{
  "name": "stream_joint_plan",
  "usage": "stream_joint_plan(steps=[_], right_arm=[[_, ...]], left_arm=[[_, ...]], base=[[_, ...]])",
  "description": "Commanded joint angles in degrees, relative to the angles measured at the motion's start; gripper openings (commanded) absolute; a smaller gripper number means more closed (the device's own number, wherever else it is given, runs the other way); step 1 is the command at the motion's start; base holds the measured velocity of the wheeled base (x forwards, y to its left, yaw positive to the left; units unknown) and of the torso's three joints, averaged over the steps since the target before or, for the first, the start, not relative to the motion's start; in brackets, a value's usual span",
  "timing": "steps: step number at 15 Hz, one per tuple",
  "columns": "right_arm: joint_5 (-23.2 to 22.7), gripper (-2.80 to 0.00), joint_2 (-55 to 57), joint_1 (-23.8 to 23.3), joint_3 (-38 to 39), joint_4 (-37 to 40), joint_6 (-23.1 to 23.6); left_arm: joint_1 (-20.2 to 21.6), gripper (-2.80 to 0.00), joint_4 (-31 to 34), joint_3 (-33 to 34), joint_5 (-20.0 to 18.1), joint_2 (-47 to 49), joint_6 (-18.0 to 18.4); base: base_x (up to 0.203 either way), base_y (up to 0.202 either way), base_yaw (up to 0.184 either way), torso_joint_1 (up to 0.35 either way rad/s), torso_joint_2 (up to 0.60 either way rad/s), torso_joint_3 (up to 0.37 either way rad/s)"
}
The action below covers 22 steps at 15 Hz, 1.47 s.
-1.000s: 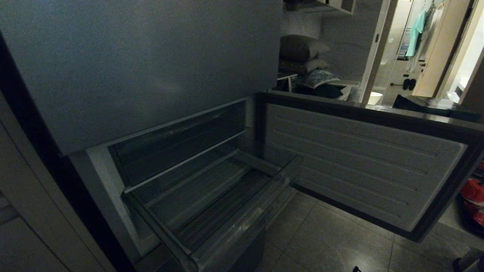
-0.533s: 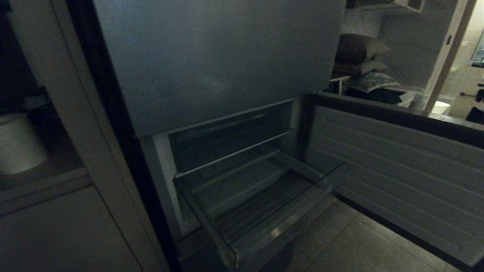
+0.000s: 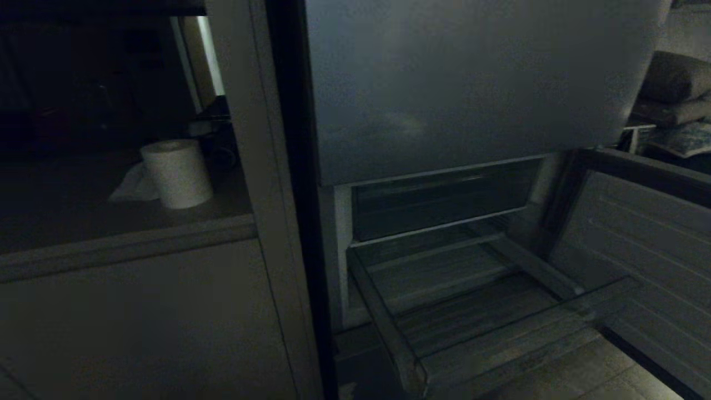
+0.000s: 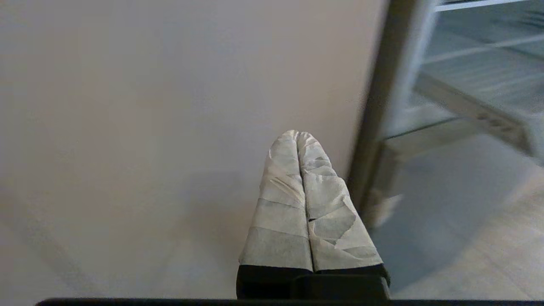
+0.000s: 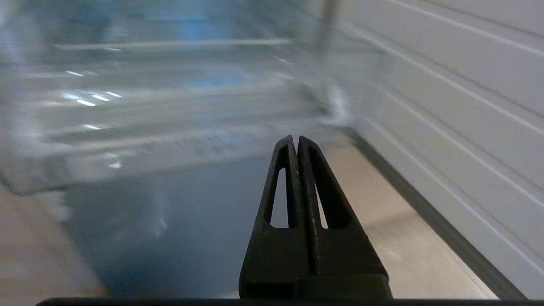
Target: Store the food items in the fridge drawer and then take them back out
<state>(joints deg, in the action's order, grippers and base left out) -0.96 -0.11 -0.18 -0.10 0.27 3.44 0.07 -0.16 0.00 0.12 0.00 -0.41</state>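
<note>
The fridge (image 3: 472, 83) fills most of what's in front of us, its big grey upper door shut. To the right of it the middle door (image 3: 639, 239) hangs open, ribbed inner face showing. Left of the fridge there's a pale cabinet (image 3: 139, 316) with a counter, and a white paper roll (image 3: 176, 173) standing upright on it.

Now the drawer (image 3: 472, 316): pulled out from the fridge's middle section, below the flat shelf (image 3: 439, 228). Its long axis runs side to side across the fridge front, its clear front lip pointing out into the room, ribs on the floor running along that length. No food visible in it.

Since a second ago the whole scene has slid rightward: the camera has swung left, so the cabinet and paper roll have come into view while the bright doorway beyond the fridge has dropped out.

Left gripper (image 4: 297, 135), taped fingers pressed together, hangs before the cabinet face just beside the fridge's edge. Right gripper (image 5: 296, 139), black fingers together too, holds nothing, low in front of the drawer's lip, above the floor tiles (image 5: 382, 238).
</note>
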Motion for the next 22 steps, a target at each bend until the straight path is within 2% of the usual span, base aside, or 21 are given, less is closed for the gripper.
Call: stream_joint_plan(steps=[1, 8, 11, 14, 17, 22], right_arm=[[0.0, -2.80, 0.0, 0.0, 0.0, 0.0, -0.2], [-0.1, -2.80, 0.0, 0.0, 0.0, 0.0, 0.0], [0.1, -2.80, 0.0, 0.0, -0.7, 1.1, 1.4], [0.1, -2.80, 4.1, -0.1, -11.3, 14.0, 0.6], [-0.4, -2.80, 19.2, -0.1, -18.3, 20.7, -3.0], [-2.7, -2.80, 56.8, -0.1, -27.2, 23.2, -6.7]], left_arm=[[0.0, -2.80, 0.0, 0.0, 0.0, 0.0, 0.0], [0.0, -2.80, 0.0, 0.0, 0.0, 0.1, 0.0], [0.0, -2.80, 0.0, 0.0, 0.1, 0.0, 0.0], [0.0, -2.80, 0.0, 0.0, 0.1, 0.0, 0.0], [0.0, -2.80, 0.0, 0.0, 0.0, 0.0, 0.0], [0.0, -2.80, 0.0, 0.0, 0.0, 0.0, 0.0]], base=[[-0.001, -0.006, 0.180, 0.002, 0.00, 0.004], [-0.001, -0.007, 0.168, 0.004, 0.00, 0.004], [0.000, -0.001, 0.028, 0.000, 0.00, 0.001], [0.000, 0.000, 0.000, 0.000, 0.00, 0.000], [0.000, 0.000, 0.000, 0.000, 0.00, 0.000], [0.000, 0.000, 0.000, 0.000, 0.00, 0.000]])
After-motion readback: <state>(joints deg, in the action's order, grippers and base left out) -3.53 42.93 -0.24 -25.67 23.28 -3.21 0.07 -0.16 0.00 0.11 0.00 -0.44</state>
